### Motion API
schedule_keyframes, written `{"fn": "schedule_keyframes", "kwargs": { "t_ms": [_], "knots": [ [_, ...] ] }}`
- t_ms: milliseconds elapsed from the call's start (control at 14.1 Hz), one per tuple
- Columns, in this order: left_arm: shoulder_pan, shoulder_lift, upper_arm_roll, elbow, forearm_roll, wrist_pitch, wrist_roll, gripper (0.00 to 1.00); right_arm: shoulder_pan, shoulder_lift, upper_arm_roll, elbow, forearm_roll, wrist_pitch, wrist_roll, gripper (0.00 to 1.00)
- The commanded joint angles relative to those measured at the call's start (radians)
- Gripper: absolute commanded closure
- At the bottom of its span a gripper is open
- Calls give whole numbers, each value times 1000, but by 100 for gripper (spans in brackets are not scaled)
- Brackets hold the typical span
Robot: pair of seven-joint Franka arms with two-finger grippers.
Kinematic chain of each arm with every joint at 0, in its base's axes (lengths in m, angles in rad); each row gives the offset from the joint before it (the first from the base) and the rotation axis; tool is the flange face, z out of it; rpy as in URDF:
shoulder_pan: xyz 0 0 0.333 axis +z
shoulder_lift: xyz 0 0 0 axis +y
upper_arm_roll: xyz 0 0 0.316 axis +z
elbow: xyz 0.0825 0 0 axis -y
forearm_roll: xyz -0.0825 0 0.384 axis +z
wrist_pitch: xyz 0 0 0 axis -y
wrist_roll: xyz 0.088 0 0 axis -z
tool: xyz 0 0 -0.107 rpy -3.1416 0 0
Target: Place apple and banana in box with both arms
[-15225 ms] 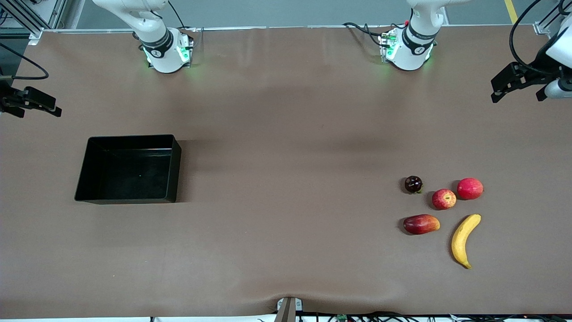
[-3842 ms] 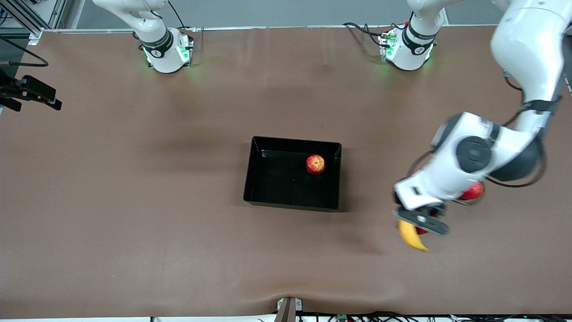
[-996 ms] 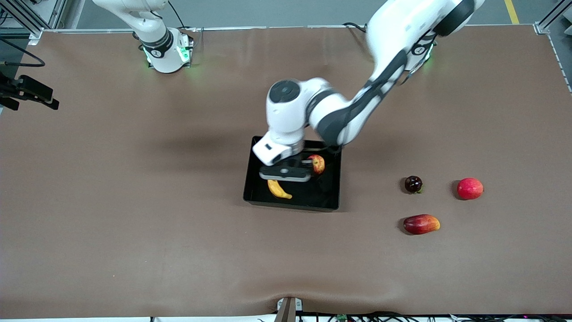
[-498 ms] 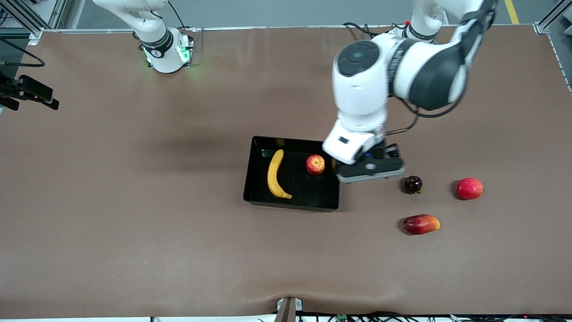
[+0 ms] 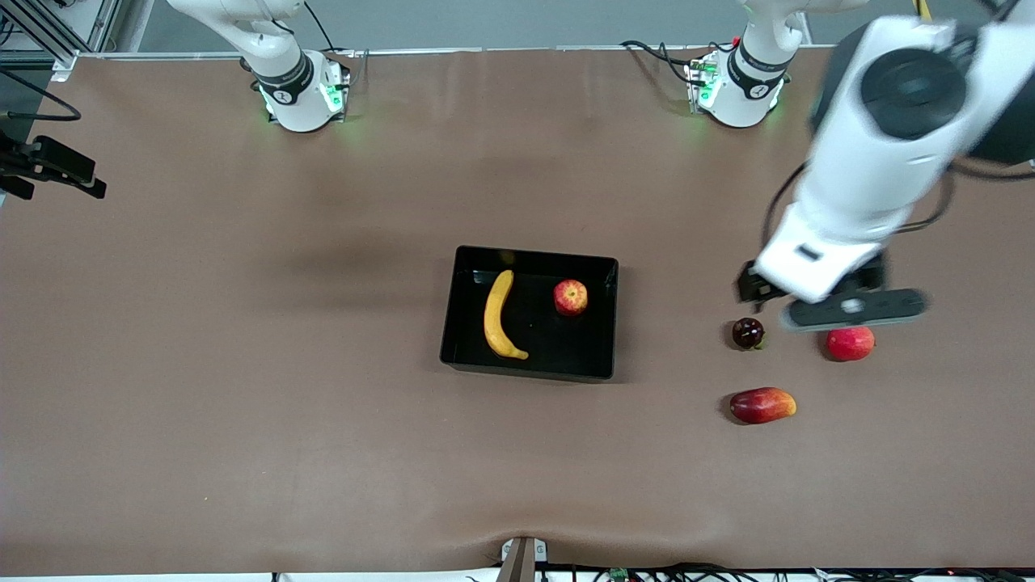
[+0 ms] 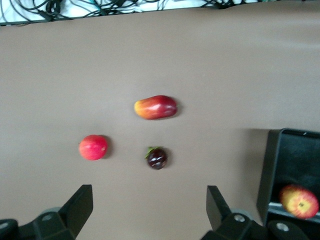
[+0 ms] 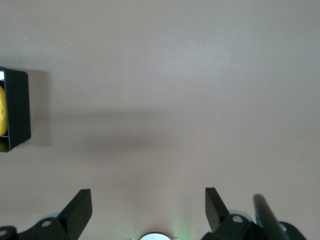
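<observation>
Task seemingly done: banana (image 5: 500,316) and apple (image 5: 571,297) side by side in box (image 5: 603,323) at mid-table, left gripper (image 6: 145,212) wide apart, empty over spare fruit (image 5: 850,342), right gripper (image 7: 145,212) apart, waiting.

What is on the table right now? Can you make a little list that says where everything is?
box: black box, mid-table
banana: banana lying in the box
apple: apple in the box, beside the banana, apart from it
left end effector: left end effector open, empty, over the loose fruit
right end effector: right end effector open, empty, waiting at the right arm's end
loose fruit: dark fruit, pinkish-red fruit, long red-yellow fruit
</observation>
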Motion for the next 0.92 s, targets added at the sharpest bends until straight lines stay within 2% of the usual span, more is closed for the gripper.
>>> {"fn": "schedule_keyframes", "kwargs": {
  "t_ms": [0, 142, 285, 427, 569, 640, 854],
  "knots": [
    [83, -94, -7, -57, -95, -27, 107, 0, -14, -11, 7, -2, -1, 2, -10, 0],
    [146, -151, -8, -103, -140, -32, 174, 0, -12, -11, 10, 0, -19, 2, -1, 0],
    [157, -231, 6, -176, -184, -32, 211, 0, -12, -11, 10, 0, -21, 1, 1, 0],
    [107, -332, 99, -276, -235, -30, 233, 0, -11, -11, 10, 0, -23, 0, 1, 0],
    [-10, -401, 264, -350, -324, -32, 274, 0, -12, -11, 9, 0, -23, -1, 3, 0],
    [-42, -436, 304, -385, -336, -32, 285, 0, -12, -11, 9, 0, -21, -1, 3, 0],
    [-103, -533, 364, -482, -337, -30, 286, 0, -12, -11, 9, 0, -21, -4, 3, 0]
  ]
}}
